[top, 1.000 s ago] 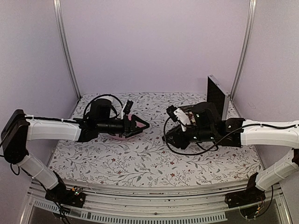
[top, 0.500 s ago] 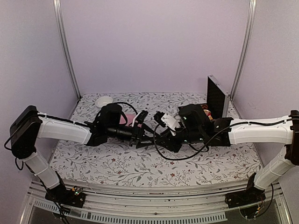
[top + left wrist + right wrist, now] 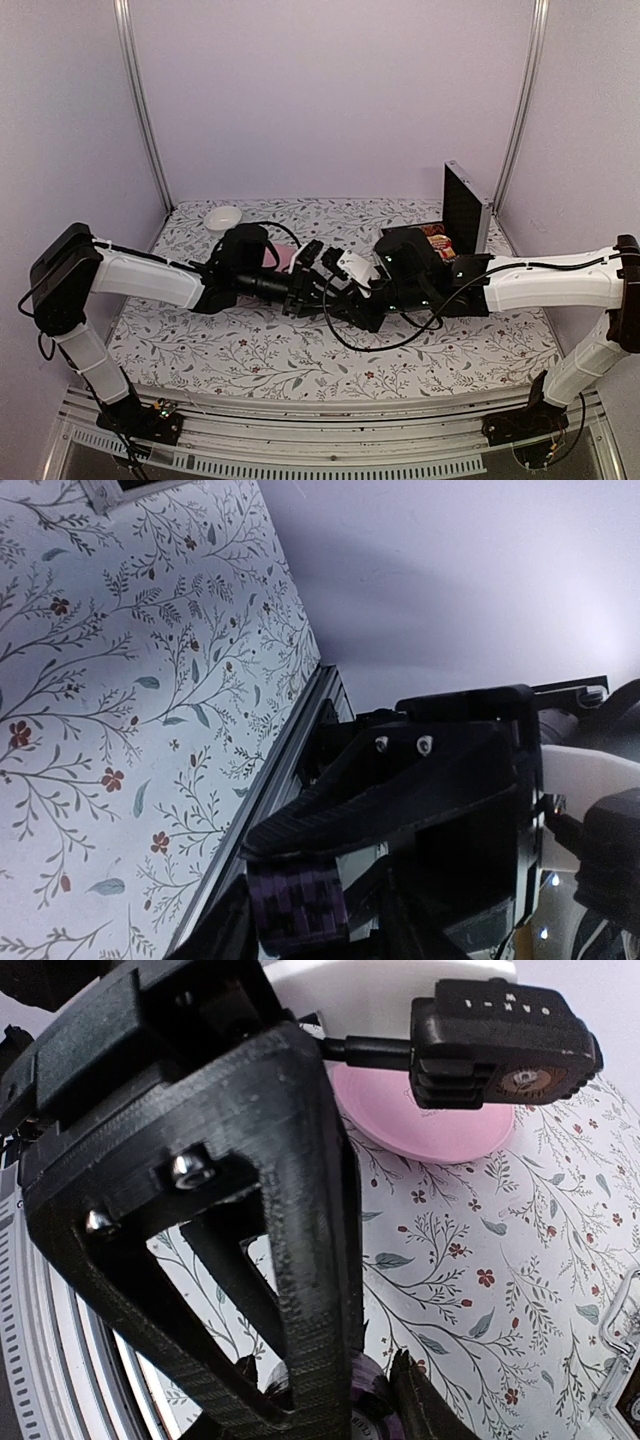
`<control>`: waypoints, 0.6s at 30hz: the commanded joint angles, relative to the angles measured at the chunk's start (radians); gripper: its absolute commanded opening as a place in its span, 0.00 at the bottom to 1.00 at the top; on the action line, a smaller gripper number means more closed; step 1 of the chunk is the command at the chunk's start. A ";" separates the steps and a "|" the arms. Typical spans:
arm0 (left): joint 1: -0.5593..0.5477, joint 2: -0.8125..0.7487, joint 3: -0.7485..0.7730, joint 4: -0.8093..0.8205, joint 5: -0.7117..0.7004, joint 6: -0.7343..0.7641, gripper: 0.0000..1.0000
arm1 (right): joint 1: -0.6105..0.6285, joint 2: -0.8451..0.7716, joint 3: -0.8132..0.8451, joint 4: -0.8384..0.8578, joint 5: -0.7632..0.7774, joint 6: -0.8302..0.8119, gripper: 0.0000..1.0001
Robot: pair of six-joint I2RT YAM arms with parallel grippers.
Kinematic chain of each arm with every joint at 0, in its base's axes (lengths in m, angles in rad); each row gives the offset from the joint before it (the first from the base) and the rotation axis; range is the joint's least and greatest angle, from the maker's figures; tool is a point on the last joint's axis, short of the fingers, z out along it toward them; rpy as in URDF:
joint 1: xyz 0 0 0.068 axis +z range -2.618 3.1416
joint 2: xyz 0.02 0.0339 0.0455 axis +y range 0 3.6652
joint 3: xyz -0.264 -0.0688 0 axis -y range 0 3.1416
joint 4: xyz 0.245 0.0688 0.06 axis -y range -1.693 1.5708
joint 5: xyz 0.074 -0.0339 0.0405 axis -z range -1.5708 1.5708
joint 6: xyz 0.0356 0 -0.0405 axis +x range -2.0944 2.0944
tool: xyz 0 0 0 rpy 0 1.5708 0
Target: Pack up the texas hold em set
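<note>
Purple chip stack point(image 3: 295, 905) (lower edge cropped) half hidden by right gripper point(image 3: 323, 290)

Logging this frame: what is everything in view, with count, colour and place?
Flat square silver metal case: one, silver with black lining, lid upright, far right corner.
Small white bowl: one, white, far left.
Round pink plate: one, pink, left of centre, partly hidden.
Small purple poker chip stack: one, purple, mid-table.
Floral tablecloth: one, white with leaves and red flowers, under everything.
Left gripper: one, black, at the stack.
Right gripper: one, black, gripping the stack.
</note>
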 commanded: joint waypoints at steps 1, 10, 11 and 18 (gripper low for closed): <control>-0.020 0.021 0.008 0.023 0.015 -0.007 0.35 | 0.009 0.007 0.051 0.052 0.019 -0.016 0.29; -0.018 0.024 0.029 0.018 0.039 -0.006 0.06 | 0.022 0.027 0.060 0.042 0.064 -0.025 0.30; -0.016 0.020 0.033 0.011 0.037 -0.001 0.02 | 0.023 0.028 0.060 0.040 0.069 -0.023 0.35; 0.029 -0.059 0.020 -0.041 -0.019 0.089 0.00 | 0.019 -0.052 0.028 0.054 0.045 0.015 0.86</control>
